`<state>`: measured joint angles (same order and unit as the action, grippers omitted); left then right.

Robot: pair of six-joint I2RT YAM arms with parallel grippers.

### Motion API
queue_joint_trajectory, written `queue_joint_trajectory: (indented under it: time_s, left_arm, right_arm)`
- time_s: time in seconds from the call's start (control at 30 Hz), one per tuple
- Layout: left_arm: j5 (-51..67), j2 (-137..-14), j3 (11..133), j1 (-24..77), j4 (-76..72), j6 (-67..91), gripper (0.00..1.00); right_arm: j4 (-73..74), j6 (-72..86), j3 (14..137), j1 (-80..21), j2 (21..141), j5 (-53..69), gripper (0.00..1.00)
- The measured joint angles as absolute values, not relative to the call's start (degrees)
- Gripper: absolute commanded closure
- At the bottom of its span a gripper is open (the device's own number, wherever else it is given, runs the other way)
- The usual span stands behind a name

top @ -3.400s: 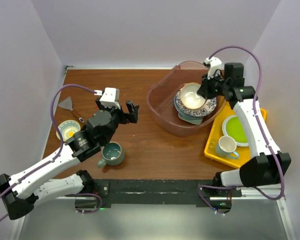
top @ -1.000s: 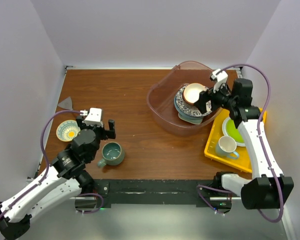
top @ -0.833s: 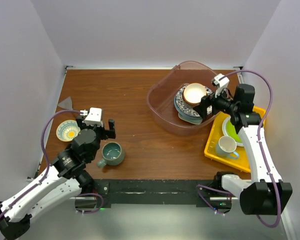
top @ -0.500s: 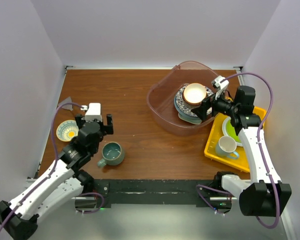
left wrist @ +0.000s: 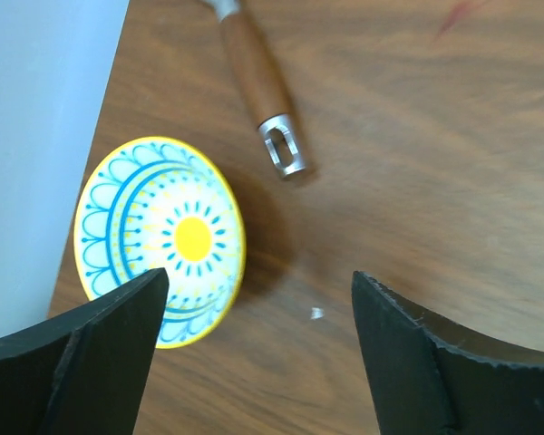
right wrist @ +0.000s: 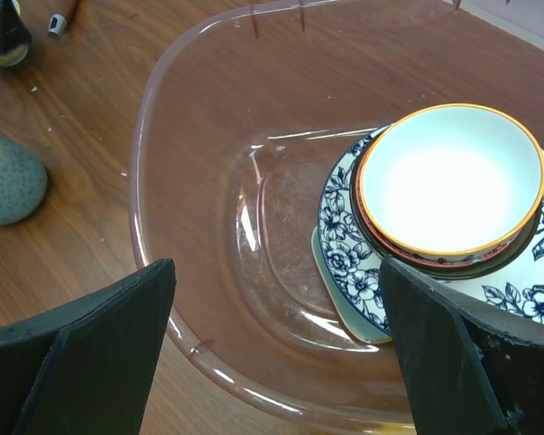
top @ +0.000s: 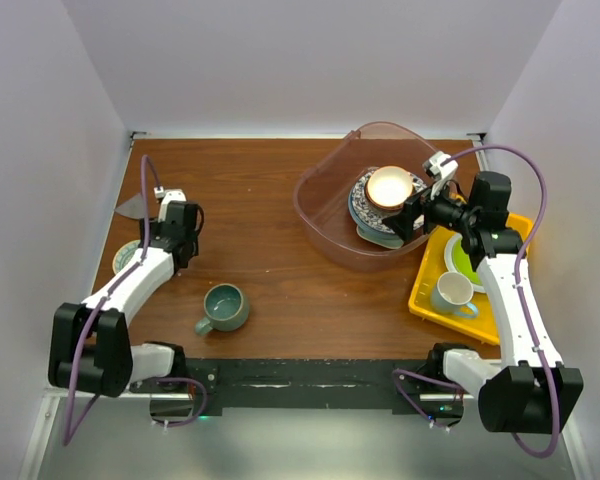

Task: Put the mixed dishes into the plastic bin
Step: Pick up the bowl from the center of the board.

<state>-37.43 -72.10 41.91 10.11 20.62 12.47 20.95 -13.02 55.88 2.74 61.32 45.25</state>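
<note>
I am holding my left gripper (left wrist: 258,304) spread above the round yellow-and-teal patterned bowl (left wrist: 160,240), which is lying left of frame centre. Descending off-centre, I am probably risking one finger striking its rim and flipping it.

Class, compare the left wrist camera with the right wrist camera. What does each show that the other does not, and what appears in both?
Only the left wrist: the patterned inside of the yellow-teal bowl, lying beside the utensil.

Only the right wrist: the plastic bin holding the red bowl, stacked on blue-patterned plates over the mint dish. The grey-teal mug stands outside the bin.

Both: the brown table and the wooden-handled utensil, which is tiny at the top left corner of the right wrist view.
</note>
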Motion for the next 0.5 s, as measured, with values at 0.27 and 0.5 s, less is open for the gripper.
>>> queue_joint_trajectory:
  time_s: [0.27,0.5]
  left_arm:
    - [-34.8,-79.2,44.1,3.4,20.4,10.9,0.41]
    - [-32.4,-85.8,44.9,2.1,20.4,11.0,0.57]
  right_arm:
    - [20.9,-13.0,55.9,2.7,61.4,46.1,0.02]
    - [21.0,-13.0,55.9,2.7,61.5,46.1,0.02]
